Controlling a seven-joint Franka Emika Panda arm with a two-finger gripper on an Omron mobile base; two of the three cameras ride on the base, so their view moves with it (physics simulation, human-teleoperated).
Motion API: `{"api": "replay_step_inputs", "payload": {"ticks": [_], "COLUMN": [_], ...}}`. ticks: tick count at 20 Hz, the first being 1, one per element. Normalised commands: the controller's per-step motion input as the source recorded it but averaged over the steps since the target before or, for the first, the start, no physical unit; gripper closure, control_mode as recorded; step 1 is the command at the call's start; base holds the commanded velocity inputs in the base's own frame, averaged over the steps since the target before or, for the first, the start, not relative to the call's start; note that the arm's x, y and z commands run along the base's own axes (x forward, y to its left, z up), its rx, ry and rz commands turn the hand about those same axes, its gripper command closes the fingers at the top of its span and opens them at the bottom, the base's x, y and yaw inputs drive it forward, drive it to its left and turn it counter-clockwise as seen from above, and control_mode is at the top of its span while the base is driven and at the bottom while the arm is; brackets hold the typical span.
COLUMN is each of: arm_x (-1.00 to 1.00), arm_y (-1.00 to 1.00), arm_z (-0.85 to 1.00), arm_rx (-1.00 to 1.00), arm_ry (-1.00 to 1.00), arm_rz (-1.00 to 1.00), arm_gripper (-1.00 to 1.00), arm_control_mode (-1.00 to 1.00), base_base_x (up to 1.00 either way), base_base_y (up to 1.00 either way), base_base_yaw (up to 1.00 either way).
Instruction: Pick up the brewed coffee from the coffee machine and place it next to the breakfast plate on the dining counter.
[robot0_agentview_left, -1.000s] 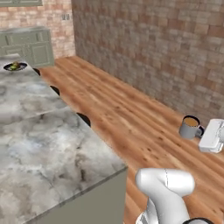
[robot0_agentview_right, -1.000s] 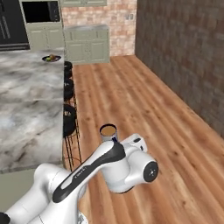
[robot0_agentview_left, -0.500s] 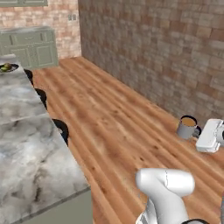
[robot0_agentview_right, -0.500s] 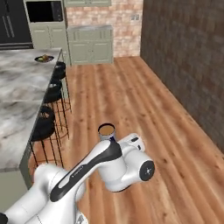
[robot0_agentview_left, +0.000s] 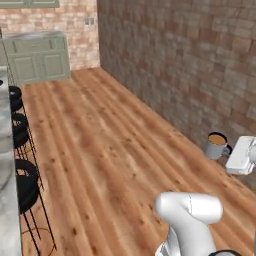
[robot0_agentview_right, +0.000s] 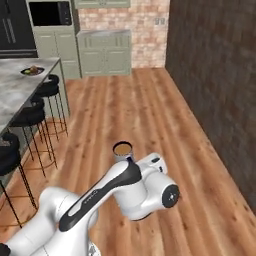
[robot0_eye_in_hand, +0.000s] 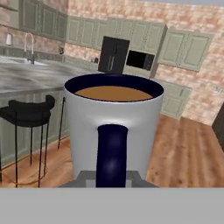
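The wide wooden plank floor (robot0_agentview_left: 100, 150) runs between a dark brick wall (robot0_agentview_left: 185, 65) and the grey-white marbled dining counter (robot0_agentview_right: 20, 82) on its sage-green base. In the right base view that counter sits at the left, well apart from the arm, with black round bar stools (robot0_agentview_right: 32, 116) lined up along its edge. Sage-green cabinets (robot0_agentview_right: 105, 52) stand at the far end of the room, and a black microwave (robot0_agentview_right: 49, 13) sits in the cabinetry to their left. On the far part of the counter lies the round dark breakfast plate (robot0_agentview_right: 32, 71) with food on it. The white arm's two-finger gripper (robot0_agentview_left: 231, 152) is clamped on the small grey cylindrical mug of brown coffee (robot0_agentview_left: 216, 145), held upright in the air above the floor. In the hand view the mug (robot0_eye_in_hand: 113, 127) is close up, handle facing the camera.
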Motion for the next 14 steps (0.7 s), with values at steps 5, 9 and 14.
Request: {"api": "replay_step_inputs", "payload": {"ticks": [5, 9, 14], "arm_x": [0.00, 0.00, 0.00], "arm_y": [0.00, 0.00, 0.00], "arm_z": [0.00, 0.00, 0.00], "arm_rx": [0.00, 0.00, 0.00], "arm_ry": [0.00, 0.00, 0.00], "arm_rz": [0.00, 0.00, 0.00], "arm_gripper": [1.00, 1.00, 1.00], "arm_control_mode": [1.00, 1.00, 1.00], "base_base_x": [1.00, 1.00, 1.00], "base_base_y": [-0.49, -0.26, -0.10], "base_base_yaw": [0.35, 0.43, 0.49]}}
